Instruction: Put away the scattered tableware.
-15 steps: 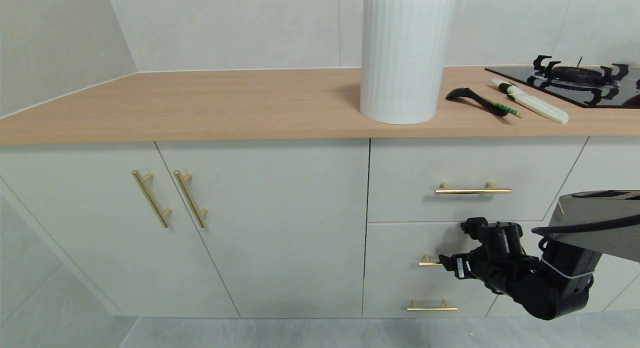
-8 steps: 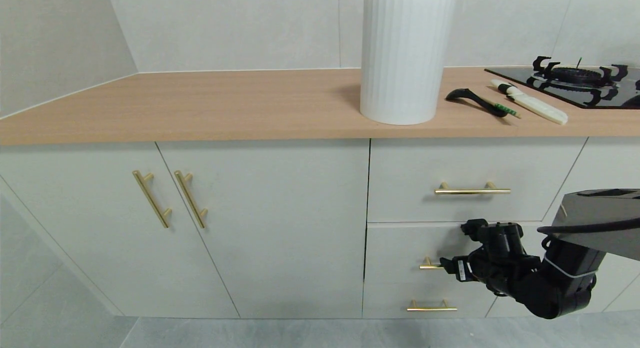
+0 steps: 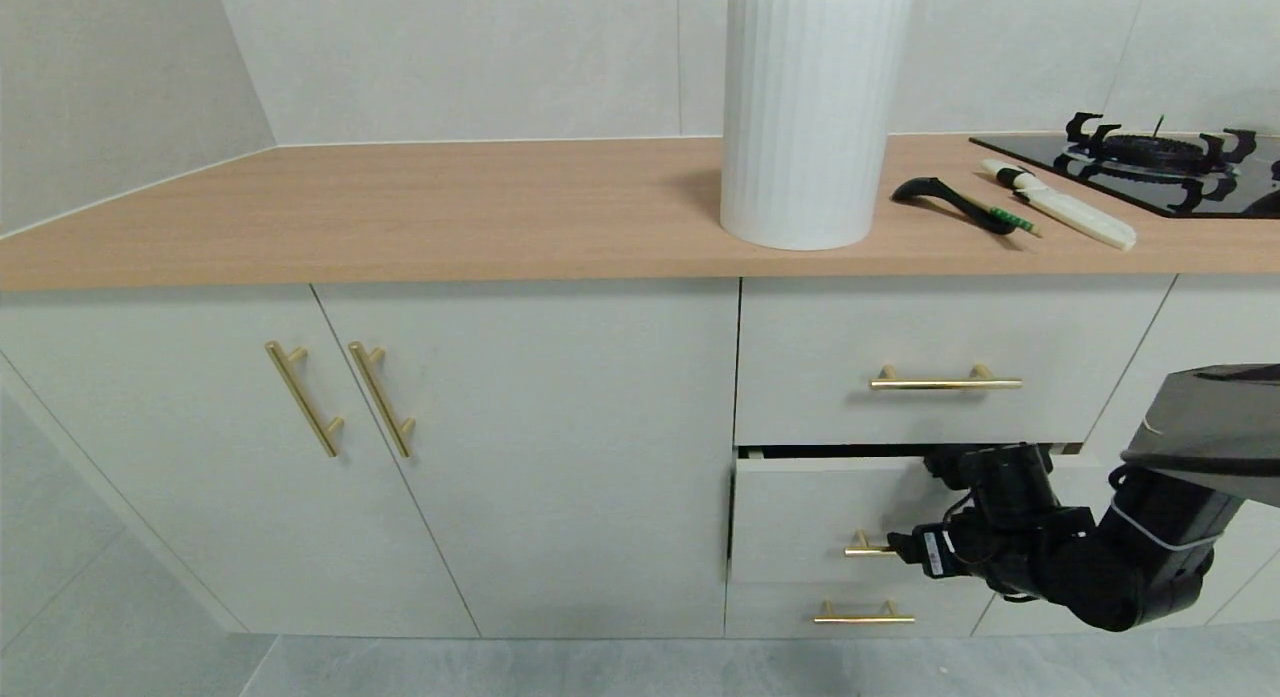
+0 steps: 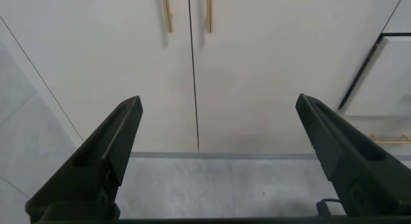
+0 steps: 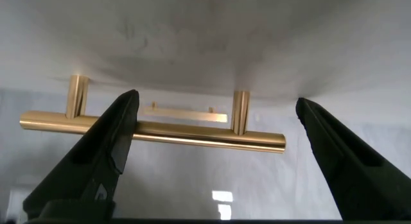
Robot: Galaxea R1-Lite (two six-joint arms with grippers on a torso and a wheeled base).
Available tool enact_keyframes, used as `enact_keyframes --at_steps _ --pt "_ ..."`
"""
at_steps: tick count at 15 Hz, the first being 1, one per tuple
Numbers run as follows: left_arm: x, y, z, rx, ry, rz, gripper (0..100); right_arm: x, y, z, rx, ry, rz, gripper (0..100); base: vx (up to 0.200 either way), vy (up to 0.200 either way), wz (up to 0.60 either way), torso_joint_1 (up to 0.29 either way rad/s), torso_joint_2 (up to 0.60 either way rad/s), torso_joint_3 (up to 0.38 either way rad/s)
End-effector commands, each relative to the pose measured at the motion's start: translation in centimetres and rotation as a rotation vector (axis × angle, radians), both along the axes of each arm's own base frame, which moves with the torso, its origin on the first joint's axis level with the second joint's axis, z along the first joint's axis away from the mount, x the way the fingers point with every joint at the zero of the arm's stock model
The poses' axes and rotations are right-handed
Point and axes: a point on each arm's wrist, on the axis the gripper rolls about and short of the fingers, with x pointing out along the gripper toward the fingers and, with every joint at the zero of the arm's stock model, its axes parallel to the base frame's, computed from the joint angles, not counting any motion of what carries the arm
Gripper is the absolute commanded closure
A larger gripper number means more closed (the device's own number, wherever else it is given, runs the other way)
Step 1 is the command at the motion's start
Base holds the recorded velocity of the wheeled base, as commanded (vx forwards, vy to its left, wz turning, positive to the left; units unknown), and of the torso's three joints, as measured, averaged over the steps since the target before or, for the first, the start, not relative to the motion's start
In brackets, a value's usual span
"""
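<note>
Below the countertop, the middle drawer stands open by a narrow dark slit, with the right gripper at its brass handle. In the right wrist view the fingers are spread wide with the bar lying across the gap; it seems hooked rather than pinched, though contact is hard to make out. The left gripper is likewise wide and holds nothing, facing the cupboard doors. None of the tableware is put away: the black spoon, chopsticks and white knife lie together on the countertop between the white ribbed container and the hob. I judge the task barely begun: the drawer needs drawing further and every piece needs carrying. The drawer's inside is dark, the handle's right end sits behind the gripper, and the hob is cut off at the edge.
</note>
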Motion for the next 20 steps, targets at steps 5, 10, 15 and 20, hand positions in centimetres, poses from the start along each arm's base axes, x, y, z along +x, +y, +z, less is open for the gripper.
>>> enact_keyframes --at_steps 5,10,15,20 --pt "0.0 0.0 0.0 0.0 0.0 0.001 0 -4.9 1.0 9.8 0.055 0.015 0.136 0 0.0 0.0 0.0 0.0 0.0 0.0" --pt "0.0 0.0 0.0 0.0 0.0 0.001 0 -6.6 1.6 14.5 0.111 -0.151 0.159 0 0.0 0.0 0.0 0.0 0.0 0.0" --pt "0.0 0.0 0.0 0.0 0.0 0.001 0 -4.4 2.1 12.6 0.1 -0.236 0.059 0 0.0 0.0 0.0 0.0 0.0 0.0" --pt "0.0 0.0 0.0 0.0 0.0 0.001 0 -2.2 2.6 8.7 0.061 -0.211 0.016 0 0.0 0.0 0.0 0.0 0.0 0.0"
